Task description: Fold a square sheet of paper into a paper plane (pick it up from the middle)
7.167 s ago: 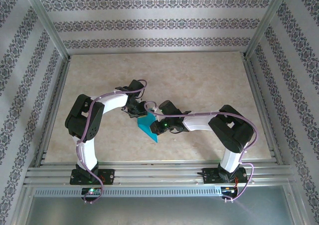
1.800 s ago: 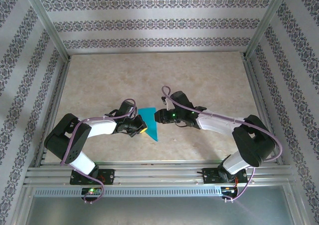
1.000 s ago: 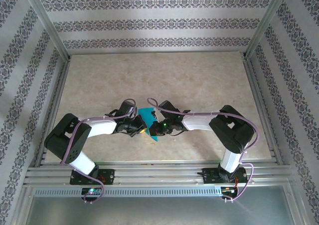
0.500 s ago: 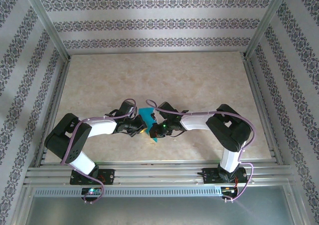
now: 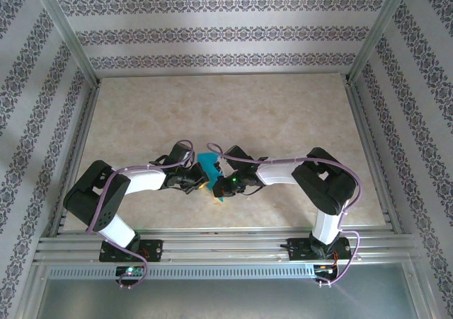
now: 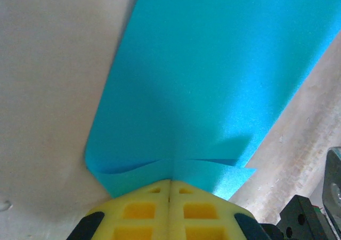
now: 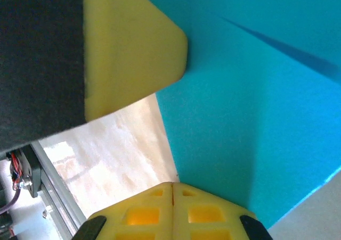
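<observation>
The square sheet of paper (image 5: 209, 165) is teal and folded over on itself, and it lies at mid-table between my two grippers. My left gripper (image 5: 203, 184) is shut on its near edge. In the left wrist view the yellow pads (image 6: 170, 180) pinch the paper (image 6: 213, 80) where two layers overlap, and a short crease rises from the tips. My right gripper (image 5: 221, 184) is shut. Seen from the right wrist, its tips (image 7: 173, 184) rest against the edge of the paper (image 7: 256, 117). A left finger (image 7: 133, 48) presses on the sheet just beyond.
The beige marbled table (image 5: 283, 114) stretches wide behind and to both sides. Aluminium frame rails (image 5: 212, 242) run along the near edge, with patterned walls around. Part of the right arm (image 6: 314, 218) sits close beside the left gripper.
The right gripper has crept slightly nearer over the paper, covering more of it. The left arm has moved and now holds still with the paper.
</observation>
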Robot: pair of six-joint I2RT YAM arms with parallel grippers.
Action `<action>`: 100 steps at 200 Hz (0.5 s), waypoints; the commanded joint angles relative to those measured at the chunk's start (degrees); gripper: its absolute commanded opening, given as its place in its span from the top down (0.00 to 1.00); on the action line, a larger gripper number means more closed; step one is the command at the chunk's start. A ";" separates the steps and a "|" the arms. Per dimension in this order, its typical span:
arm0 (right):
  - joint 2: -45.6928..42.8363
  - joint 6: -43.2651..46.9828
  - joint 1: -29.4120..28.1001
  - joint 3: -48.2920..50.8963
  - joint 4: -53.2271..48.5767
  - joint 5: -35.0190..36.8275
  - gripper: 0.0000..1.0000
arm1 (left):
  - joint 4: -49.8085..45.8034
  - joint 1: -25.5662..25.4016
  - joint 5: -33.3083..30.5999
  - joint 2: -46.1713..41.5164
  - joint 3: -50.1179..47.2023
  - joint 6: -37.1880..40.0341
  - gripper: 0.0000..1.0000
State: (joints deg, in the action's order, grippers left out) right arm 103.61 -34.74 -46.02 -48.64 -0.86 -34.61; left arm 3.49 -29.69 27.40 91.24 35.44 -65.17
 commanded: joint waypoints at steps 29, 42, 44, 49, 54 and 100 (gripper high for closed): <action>-2.53 1.85 -1.27 4.37 -3.58 -2.78 0.97 | -9.82 -0.81 -6.43 4.12 -2.40 0.17 0.97; -3.13 1.87 -1.44 5.14 -3.56 -2.83 0.97 | -9.92 -0.81 -6.48 4.12 -2.32 0.21 0.97; -3.26 1.83 -1.48 5.27 -3.58 -2.87 0.97 | -9.91 -0.83 -6.48 4.12 -2.31 0.22 0.97; -3.52 1.94 -1.53 5.60 -3.52 -2.92 0.97 | -9.91 -0.86 -6.48 4.12 -2.31 0.30 0.97; -3.74 1.94 -1.53 6.02 -3.42 -2.87 0.97 | -9.94 -0.82 -6.40 4.08 -2.23 0.32 0.97; -11.47 2.00 1.05 8.17 0.02 -0.34 0.96 | -7.35 -0.84 -4.66 4.08 -0.94 2.03 0.98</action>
State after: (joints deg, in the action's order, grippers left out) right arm 97.08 -34.09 -46.28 -41.34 -1.15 -35.64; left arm 3.46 -29.69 27.46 91.39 35.73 -64.97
